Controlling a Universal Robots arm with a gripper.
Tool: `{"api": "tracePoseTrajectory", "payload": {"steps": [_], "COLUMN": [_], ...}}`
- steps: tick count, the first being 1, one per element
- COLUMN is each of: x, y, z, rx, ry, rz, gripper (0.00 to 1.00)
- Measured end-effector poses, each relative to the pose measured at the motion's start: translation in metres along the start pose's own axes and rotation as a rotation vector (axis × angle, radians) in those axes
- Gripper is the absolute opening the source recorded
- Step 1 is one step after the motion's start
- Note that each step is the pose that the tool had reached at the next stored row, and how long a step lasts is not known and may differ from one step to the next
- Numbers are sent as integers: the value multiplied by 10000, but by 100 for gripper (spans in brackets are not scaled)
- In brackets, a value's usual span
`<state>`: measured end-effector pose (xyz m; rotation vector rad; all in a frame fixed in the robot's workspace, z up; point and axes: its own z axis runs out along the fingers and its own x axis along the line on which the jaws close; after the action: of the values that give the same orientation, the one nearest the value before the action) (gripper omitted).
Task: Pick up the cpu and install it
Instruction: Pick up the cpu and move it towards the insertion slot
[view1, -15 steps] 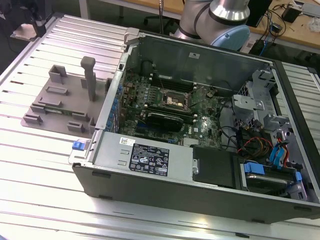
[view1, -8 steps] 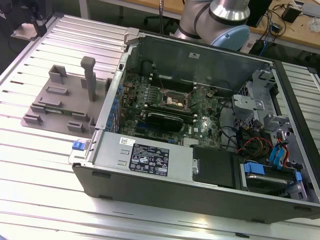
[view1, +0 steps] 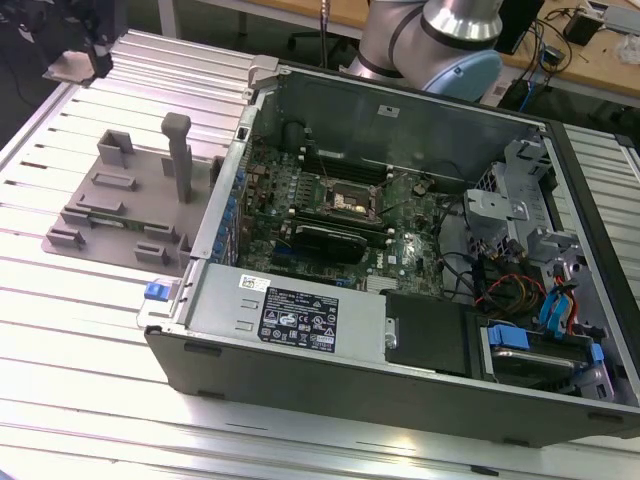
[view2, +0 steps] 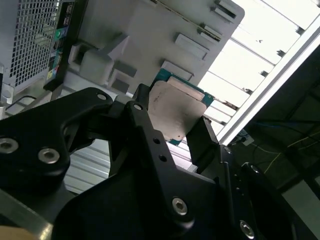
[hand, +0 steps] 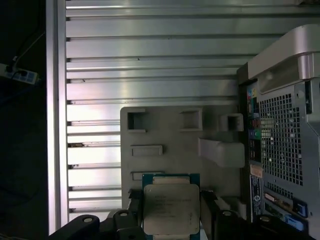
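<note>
Cpu (hand: 171, 209) is clamped by its edges in the gripper (hand: 171, 202), grey fixture tray (hand: 170, 135) beyond.

Your cpu (hand: 170, 209) is a flat square chip: a dull silvery-grey metal lid on a green board whose rim shows around it. In both wrist views it sits clamped by two opposite edges in the gripper (hand: 171, 200), lid towards the cameras, with the grey holder plate (hand: 165, 135) behind it.

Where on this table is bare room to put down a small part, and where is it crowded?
Free: the slatted table on the exterior view's left of the computer case, nearer the camera than the grey fixture tray. Crowded: the tray's own top, and inside the case, packed with cables.
</note>
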<state>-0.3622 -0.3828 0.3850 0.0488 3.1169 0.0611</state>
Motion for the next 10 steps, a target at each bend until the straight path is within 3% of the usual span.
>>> {"api": "tracePoseTrajectory", "payload": {"steps": [2, 10], "x": [-129, -412], "y": [3, 11], "z": [3, 10], "rx": [0, 1], "ry": [8, 28], "rz": [0, 1], "gripper": [55, 55]}}
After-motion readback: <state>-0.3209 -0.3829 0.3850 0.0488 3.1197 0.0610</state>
